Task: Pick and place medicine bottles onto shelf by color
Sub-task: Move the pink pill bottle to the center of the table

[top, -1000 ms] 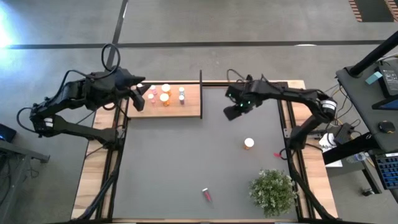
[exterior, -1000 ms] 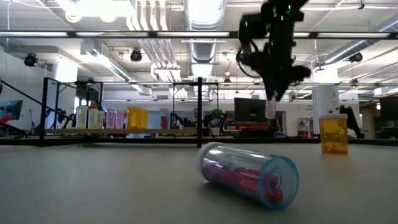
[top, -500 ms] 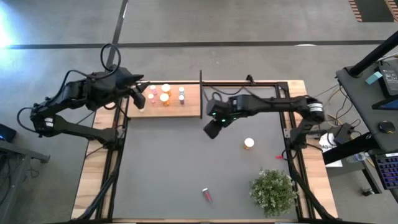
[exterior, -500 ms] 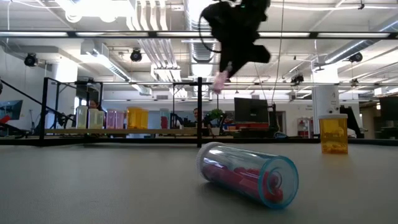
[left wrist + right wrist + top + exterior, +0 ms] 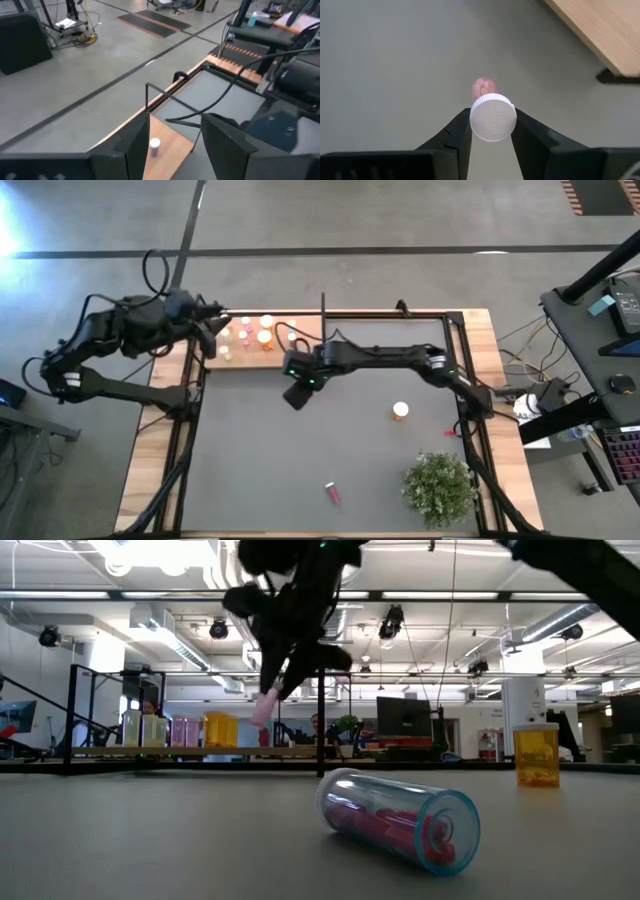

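Pink bottle (image 5: pixel 487 107) pinched at its cap by right gripper (image 5: pixel 491 131).

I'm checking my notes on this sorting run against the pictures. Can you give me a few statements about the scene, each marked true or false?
1. The right gripper holds a pink bottle by its white cap. True.
2. The right gripper hangs over the plant. False: it is near the shelf's front edge, far from the plant.
3. An orange bottle stands upright on the grey table. True.
4. The red bottle near the table's front edge stands upright. False: it lies on its side.
5. The shelf is bare. False: several bottles already stand on it.
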